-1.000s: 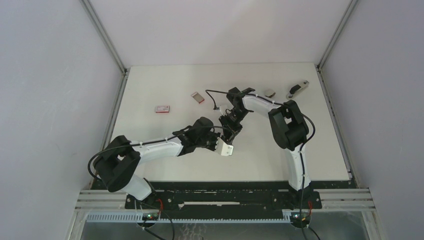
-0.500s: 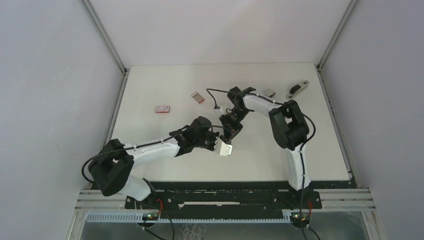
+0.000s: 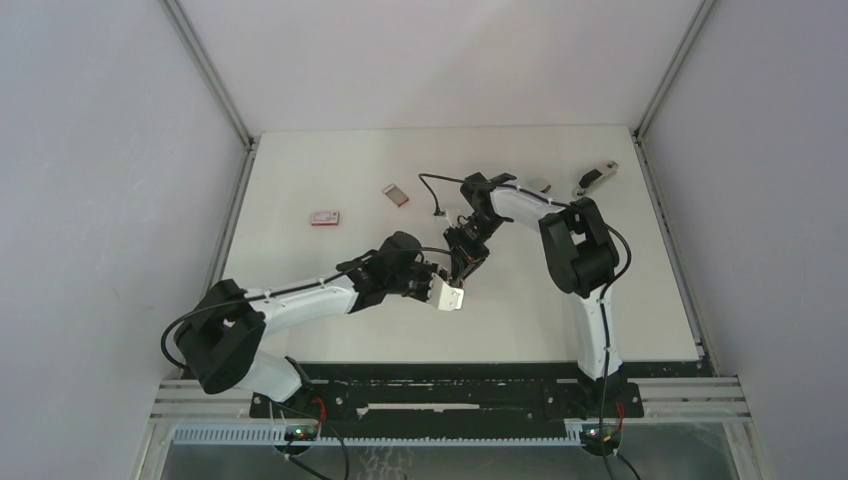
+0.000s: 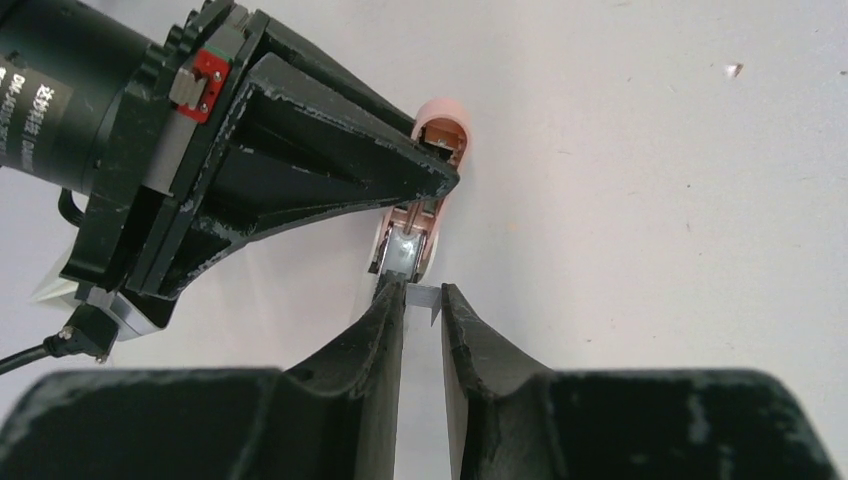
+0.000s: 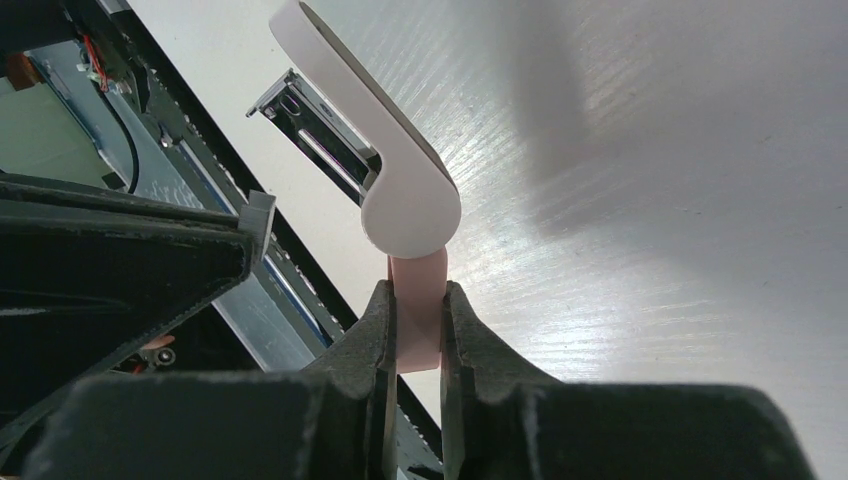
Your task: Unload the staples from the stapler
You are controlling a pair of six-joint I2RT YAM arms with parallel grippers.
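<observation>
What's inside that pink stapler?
The stapler shows a shiny metal channel; a grey staple strip sticks out, pinched by the left tool. Deeper inside is hidden.

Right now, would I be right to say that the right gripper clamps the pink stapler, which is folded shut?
Not quite. The right gripper does clamp the pink stapler, but the stapler is hinged open, not folded shut, baring its metal magazine. The right wrist view shows this.
</observation>
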